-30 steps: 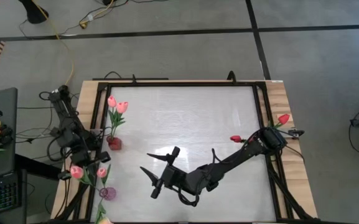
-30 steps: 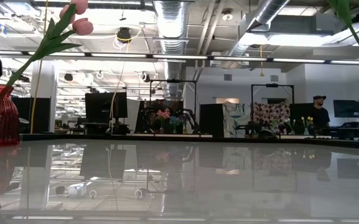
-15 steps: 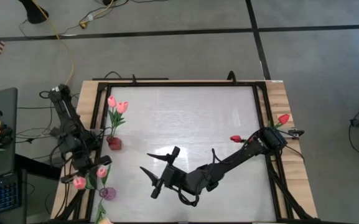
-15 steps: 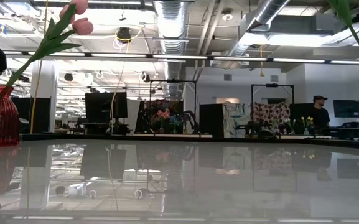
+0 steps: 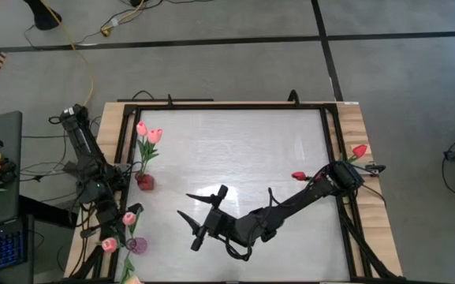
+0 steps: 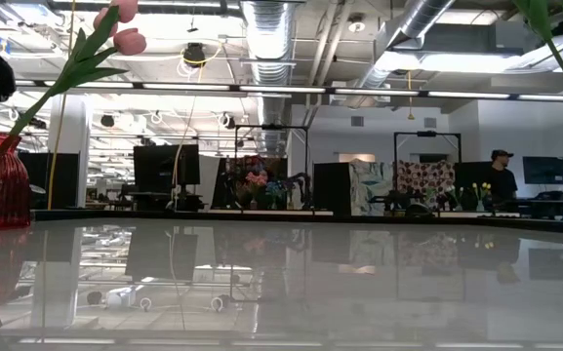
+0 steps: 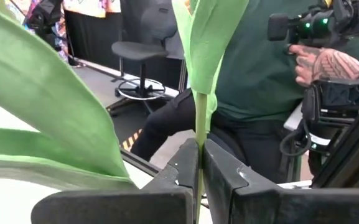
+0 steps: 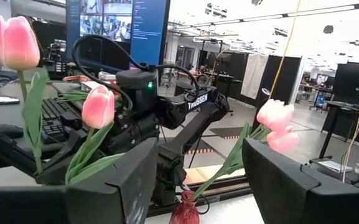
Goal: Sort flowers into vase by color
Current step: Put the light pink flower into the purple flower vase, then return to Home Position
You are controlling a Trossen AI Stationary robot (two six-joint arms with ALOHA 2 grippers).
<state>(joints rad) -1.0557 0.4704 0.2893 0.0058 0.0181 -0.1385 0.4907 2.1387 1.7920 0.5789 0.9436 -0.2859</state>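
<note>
The flower held by the left gripper (image 7: 199, 180) is an artificial tulip (image 5: 110, 244) with a soft pink bud, a thin green stem and long narrow leaves; in the left wrist view the stem (image 7: 200, 134) rises straight up from between the two dark fingers (image 7: 176, 177), which are pressed together on it, with broad leaves (image 7: 55, 124) spreading to one side; seen from above, the bud sits at the near left edge of the bench (image 5: 235, 158), just beside a small purple vase (image 5: 136, 245) and another pink tulip (image 5: 129, 218) standing close by; the gripper itself is under the bud and its leaves in that view, so the grip shows only from the wrist.

Farther back along the left edge a red vase (image 5: 144, 181) carries two pink tulips (image 5: 148, 132), their stems leaning away from it; two red tulips (image 5: 299, 177) (image 5: 359, 151) show at the right side of the bench, near the right arm's base.

The right gripper (image 5: 205, 213) hangs over the near middle of the bench, its fingers spread wide with nothing between them, well apart from every flower; its wrist view looks across to the left arm and the pink buds.

A person in a dark green top (image 7: 260, 81) sits beyond the bench in the left wrist view.
</note>
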